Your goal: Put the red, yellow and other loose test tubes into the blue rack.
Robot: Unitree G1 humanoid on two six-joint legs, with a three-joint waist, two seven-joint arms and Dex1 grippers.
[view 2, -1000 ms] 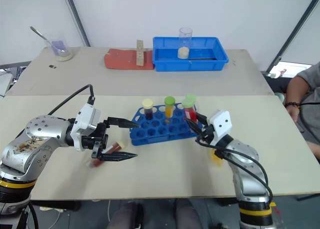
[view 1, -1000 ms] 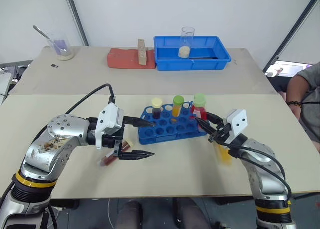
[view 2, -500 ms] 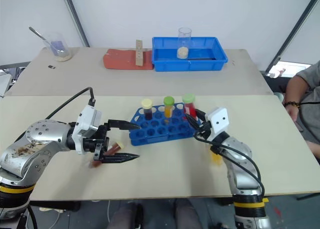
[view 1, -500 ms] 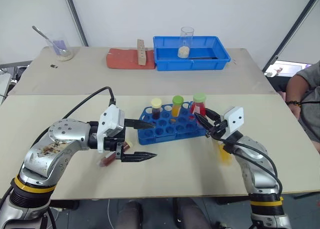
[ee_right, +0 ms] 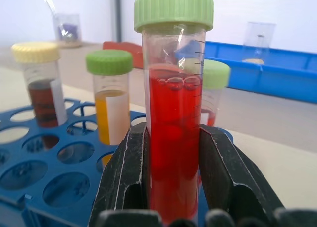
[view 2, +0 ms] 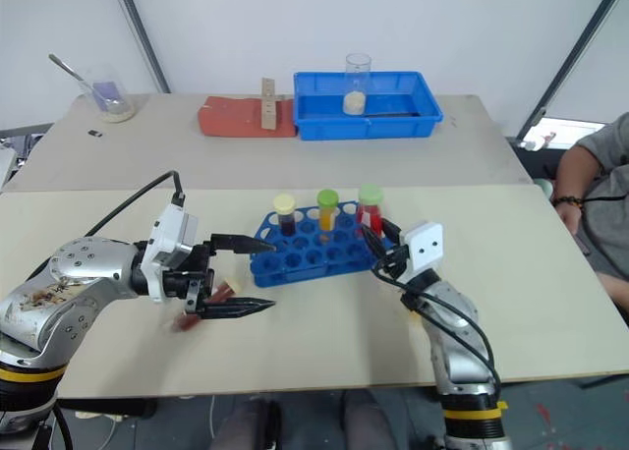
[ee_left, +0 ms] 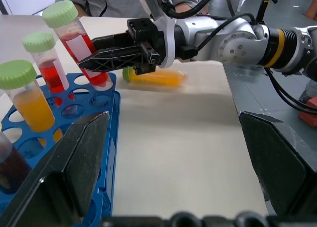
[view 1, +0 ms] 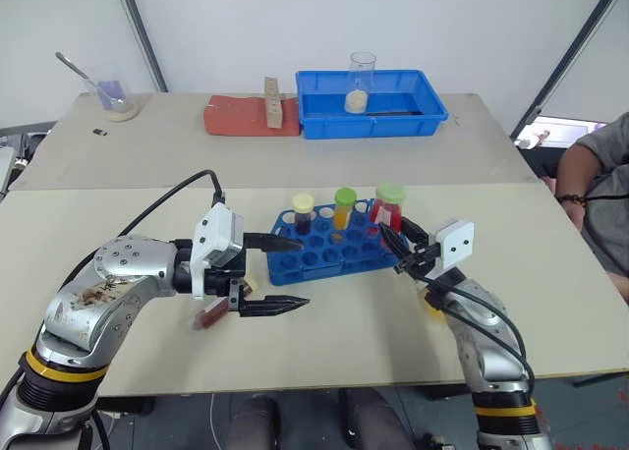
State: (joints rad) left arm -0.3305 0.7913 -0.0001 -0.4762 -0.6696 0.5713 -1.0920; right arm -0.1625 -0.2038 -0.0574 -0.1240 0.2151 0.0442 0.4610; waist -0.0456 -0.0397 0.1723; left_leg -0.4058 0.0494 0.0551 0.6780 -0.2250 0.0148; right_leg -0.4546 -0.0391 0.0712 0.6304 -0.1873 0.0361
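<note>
On your pale table (view 1: 550, 303), little has shifted: right claw (view 1: 390, 240) still grips a red tube (ee_right: 173, 138) beside the blue rack (view 1: 324, 258), left claw (view 1: 285, 273) released.

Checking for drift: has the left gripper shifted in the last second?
No. The left gripper holds the same spot, open, off the left end of the blue rack.

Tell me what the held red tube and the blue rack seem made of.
Green-capped tube of red liquid: looks like clear, glossy plastic, with printed graduation marks and liquid visible through the wall. Bright-blue rack of round holes: apparently moulded opaque plastic, uniformly coloured with a slight sheen.
</note>
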